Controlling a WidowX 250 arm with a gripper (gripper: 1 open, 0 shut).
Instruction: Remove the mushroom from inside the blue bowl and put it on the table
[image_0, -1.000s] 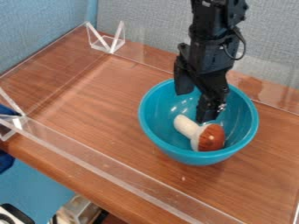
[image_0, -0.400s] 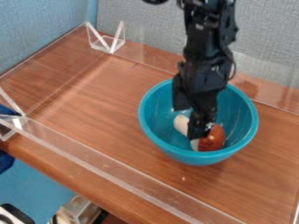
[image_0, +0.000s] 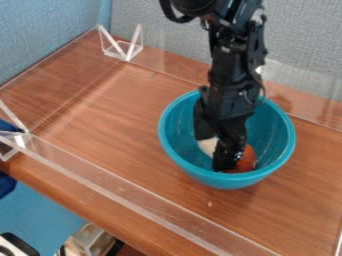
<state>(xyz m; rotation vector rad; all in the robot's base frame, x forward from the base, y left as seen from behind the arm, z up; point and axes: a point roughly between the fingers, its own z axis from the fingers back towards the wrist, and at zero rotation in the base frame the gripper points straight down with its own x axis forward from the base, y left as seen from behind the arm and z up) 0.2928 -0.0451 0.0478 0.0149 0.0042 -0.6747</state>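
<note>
The blue bowl (image_0: 181, 152) sits on the reddish-brown wooden table (image_0: 94, 110), right of centre. Inside it lies the mushroom (image_0: 238, 161); only part of its reddish-brown cap shows, and the stem is mostly hidden behind the gripper. My black gripper (image_0: 218, 140) reaches straight down into the bowl, its fingers low over the mushroom with one finger on each side of the stem end. The jaws stand open. I cannot tell whether the fingertips touch the mushroom.
Low clear acrylic walls (image_0: 107, 185) run along the table's edges, with a clear triangular bracket (image_0: 123, 45) at the far left corner. A blue wall rises behind. Bare wood stretches left of the bowl.
The gripper has come down deeper into the bowl and shifted slightly left, now covering most of the mushroom's white stem. The bowl and mushroom have not moved.
</note>
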